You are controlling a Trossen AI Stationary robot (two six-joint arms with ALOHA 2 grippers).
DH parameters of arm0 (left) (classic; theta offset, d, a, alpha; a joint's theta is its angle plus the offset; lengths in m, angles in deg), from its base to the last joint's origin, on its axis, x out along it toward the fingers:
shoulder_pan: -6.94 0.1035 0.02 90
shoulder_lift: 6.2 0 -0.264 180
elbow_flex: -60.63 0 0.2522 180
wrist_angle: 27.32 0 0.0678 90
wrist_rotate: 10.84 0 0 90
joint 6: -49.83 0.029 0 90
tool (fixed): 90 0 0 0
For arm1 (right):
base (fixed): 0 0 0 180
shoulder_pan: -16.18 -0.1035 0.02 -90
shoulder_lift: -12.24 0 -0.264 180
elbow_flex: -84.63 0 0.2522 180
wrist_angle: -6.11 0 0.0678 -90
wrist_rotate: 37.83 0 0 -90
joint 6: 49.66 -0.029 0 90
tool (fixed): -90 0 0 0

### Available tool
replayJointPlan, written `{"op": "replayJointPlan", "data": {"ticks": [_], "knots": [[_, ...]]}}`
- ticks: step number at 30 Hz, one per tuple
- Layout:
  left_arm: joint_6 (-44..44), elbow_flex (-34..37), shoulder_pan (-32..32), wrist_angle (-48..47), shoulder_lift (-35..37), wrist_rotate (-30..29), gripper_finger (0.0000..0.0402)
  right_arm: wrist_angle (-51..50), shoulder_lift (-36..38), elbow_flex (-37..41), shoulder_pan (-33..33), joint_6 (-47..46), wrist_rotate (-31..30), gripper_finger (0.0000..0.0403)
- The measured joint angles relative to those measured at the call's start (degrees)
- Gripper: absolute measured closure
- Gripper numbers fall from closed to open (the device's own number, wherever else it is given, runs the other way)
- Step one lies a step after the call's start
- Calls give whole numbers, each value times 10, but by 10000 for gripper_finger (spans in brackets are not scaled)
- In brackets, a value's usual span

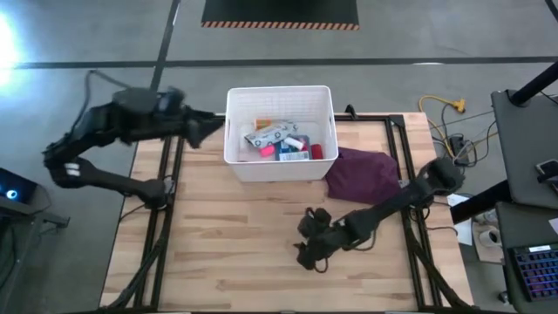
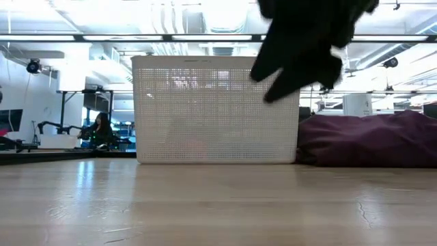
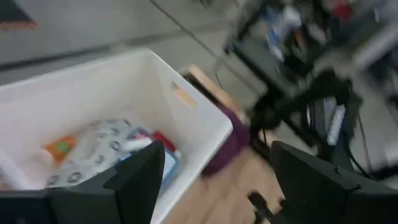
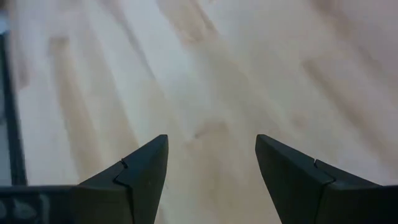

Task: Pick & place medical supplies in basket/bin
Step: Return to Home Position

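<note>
Light plank-wood table (image 1: pixel 235 235) on a dark frame, with open workshop floor around it and a person seated far off in the low view

Large white rectangular plastic bin with slotted walls (image 1: pixel 279 170) stands at the table's far edge, about centre. A crumpled maroon cloth (image 1: pixel 366 174) lies against its right side

Left arm is folded off the table's left edge. Left gripper (image 1: pixel 218 129) sits just beside the bin's left wall, well above rim height. Right arm reaches low across the near right of the table. Right gripper (image 1: pixel 305 253) is over bare boards, well apart from the bin

Every one of the medical supplies (image 1: pixel 283 141) in view lies inside the bin: a grey-green patterned flat packet (image 1: pixel 270 135), a blue box (image 1: pixel 292 153), a red bottle (image 1: pixel 316 153) and a small pink piece (image 1: pixel 266 151). Job looks done bar parking the arms

Risks, as judged:
- The left gripper coming down could clip the rim and shove or tip the light bin
- The right forearm runs close by the cloth, so lifting could snag and drag it

Jaws: left gripper spread wide with nothing between, the bin corner showing through the gap. Right gripper likewise wide apart and empty, touching nothing, with only wood grain beyond
</note>
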Motion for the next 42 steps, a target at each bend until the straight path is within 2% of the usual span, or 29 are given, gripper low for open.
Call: {"op": "replayJointPlan", "data": {"ticks": [3,5,7,9,12,14,17,19,21,23,25,26,27,29,31,33,35,38,40,42], "knots": [[-33,46,-50,13,51,-98,125,-51,41,-6,12,124,-11,170],[-33,96,-76,49,80,-109,125,-98,74,-17,23,100,-8,170],[-15,162,-87,126,105,-44,125,-115,116,-28,29,72,-18,170],[-3,234,-86,216,129,41,125,-95,155,-28,31,98,-35,170],[16,342,-86,334,168,122,125,28,213,-1,42,200,-2,170],[35,412,-85,417,202,173,125,164,251,37,64,258,91,170],[39,507,-79,522,247,248,125,406,281,121,107,289,253,170],[37,562,-68,565,280,268,125,509,291,176,135,285,308,170],[21,602,-56,603,317,255,125,573,303,216,154,248,299,170],[7,637,-47,587,349,224,125,616,314,243,170,192,234,170],[-41,662,-44,591,383,219,125,628,324,261,177,88,167,170],[-35,675,-44,594,403,218,125,628,328,264,179,77,150,170],[-21,685,-44,593,422,219,125,628,330,264,175,109,154,170],[-11,698,-42,593,454,220,125,630,337,262,162,208,208,170],[-16,704,-38,574,487,223,125,629,355,267,156,230,237,170],[0,710,-37,540,521,249,125,598,388,286,156,227,239,170],[1,720,-37,510,547,259,125,553,434,328,160,214,204,170],[22,729,-36,489,590,262,125,566,508,403,159,234,129,170],[34,729,-36,498,596,260,125,602,556,441,159,259,121,170],[60,723,-36,468,596,265,125,599,597,473,160,271,123,170]]}}
